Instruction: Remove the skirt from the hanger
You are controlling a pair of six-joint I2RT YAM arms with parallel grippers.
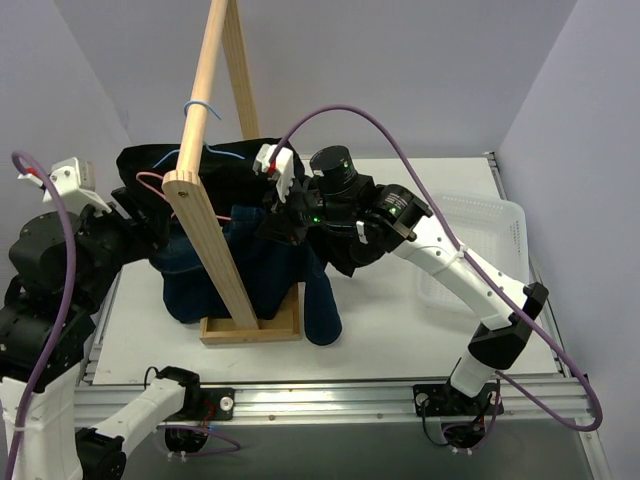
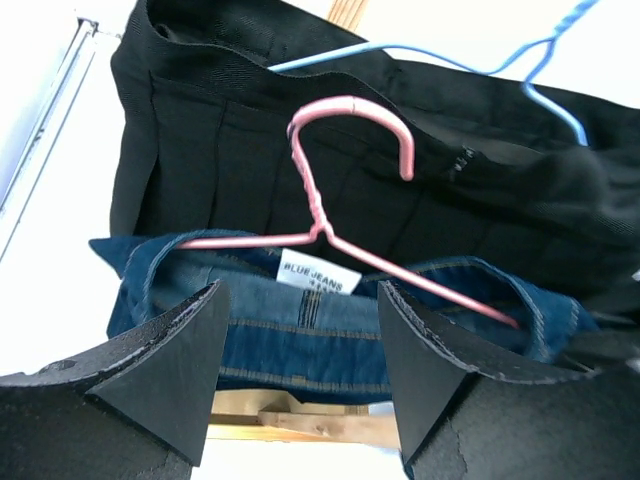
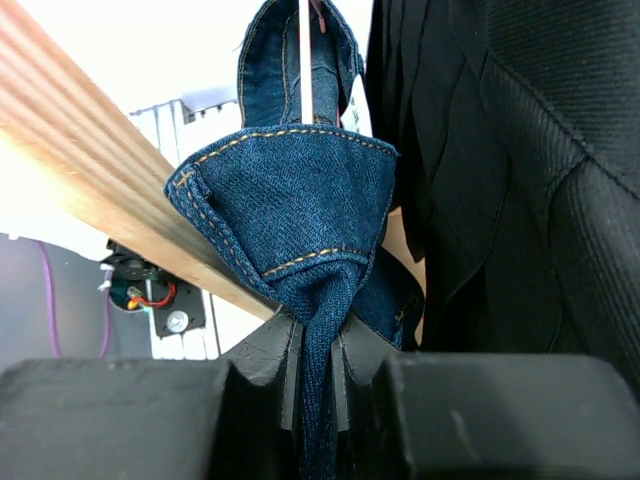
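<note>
The blue denim skirt is on a pink wire hanger that is off the wooden rack's bar. Its waistband with a white label faces the left wrist camera. My right gripper is shut on a bunched fold of the denim at the skirt's right side, next to the rack's bar. My left gripper is open in front of the waistband, just below the pink hanger's neck, touching nothing. From above, the left gripper sits at the skirt's left side and the right gripper at its right.
A black pleated garment on a blue wire hanger hangs right behind the denim. The rack's wooden base stands on the white table. A white basket lies at the right, under the right arm.
</note>
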